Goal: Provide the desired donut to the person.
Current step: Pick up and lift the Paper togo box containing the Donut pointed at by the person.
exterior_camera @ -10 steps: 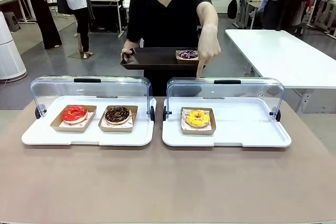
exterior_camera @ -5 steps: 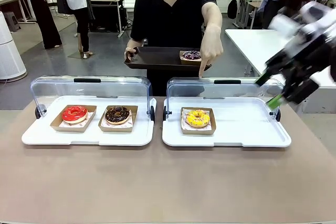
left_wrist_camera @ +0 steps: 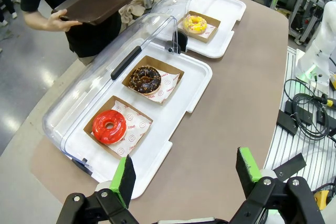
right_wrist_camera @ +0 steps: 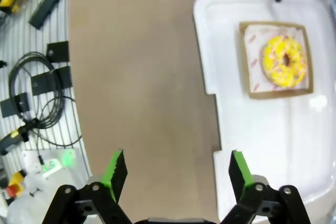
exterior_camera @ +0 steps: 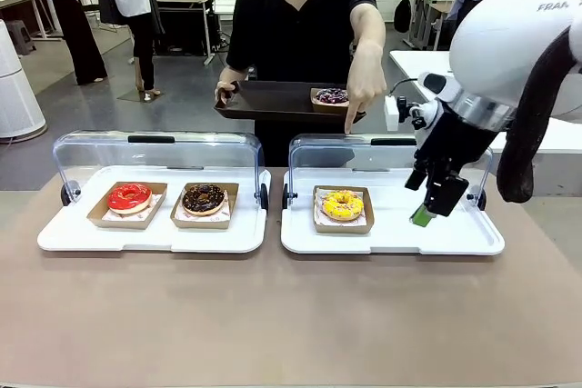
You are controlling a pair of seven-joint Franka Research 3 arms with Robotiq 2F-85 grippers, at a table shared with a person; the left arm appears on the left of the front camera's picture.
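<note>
Brown surface (exterior_camera: 273,315): the person's hand (exterior_camera: 364,88) points down at the yellow donut (exterior_camera: 343,204). My right pincer (right_wrist_camera: 176,160) hangs spread near it, and my left pincer (left_wrist_camera: 186,169) is spread too.

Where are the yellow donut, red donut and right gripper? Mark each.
yellow donut (exterior_camera: 333,206): front view, left side of its icing ring.
red donut (exterior_camera: 118,198): front view, left side of its ring.
right gripper (right_wrist_camera: 177,169): right wrist view, midway between its open fingertips.
</note>
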